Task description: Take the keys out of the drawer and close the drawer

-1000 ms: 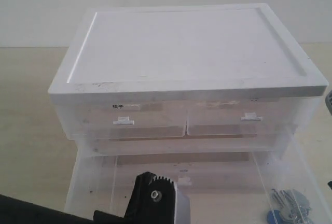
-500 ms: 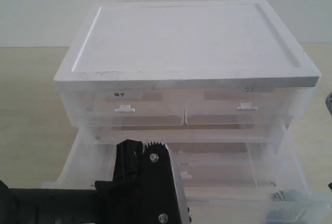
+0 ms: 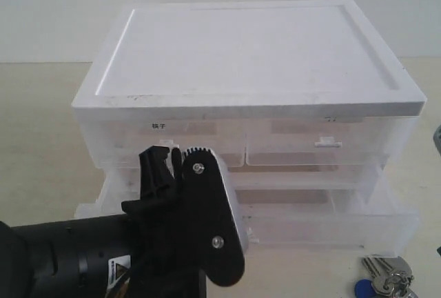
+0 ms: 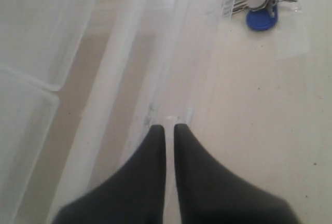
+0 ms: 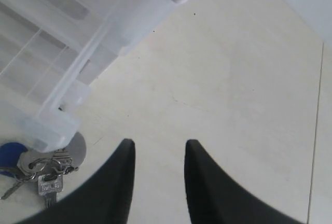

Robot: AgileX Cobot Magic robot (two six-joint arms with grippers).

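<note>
- Pale beige worktop, matte, a few faint marks; plain off-white wall behind it.
- White-topped translucent cabinet sits mid-worktop. The two half-width top drawers are shut.
- Middle-tier drawer is still partly open, its front well nearer than the top drawers' fronts.
- Keys are out of the drawer, flat on the worktop at near right, just beside the drawer's right front corner. Blue fob and round grey tag show.
- Black left arm fills the near left, in front of the cabinet.
- Left jaws are drawn together with only a thin slit between them, gripping nothing. Their tips are right at the drawer front by the small white tab handle; contact can't be told.
- Right jaws are spread apart and empty, over bare worktop right of the cabinet corner, with the keys near.
</note>
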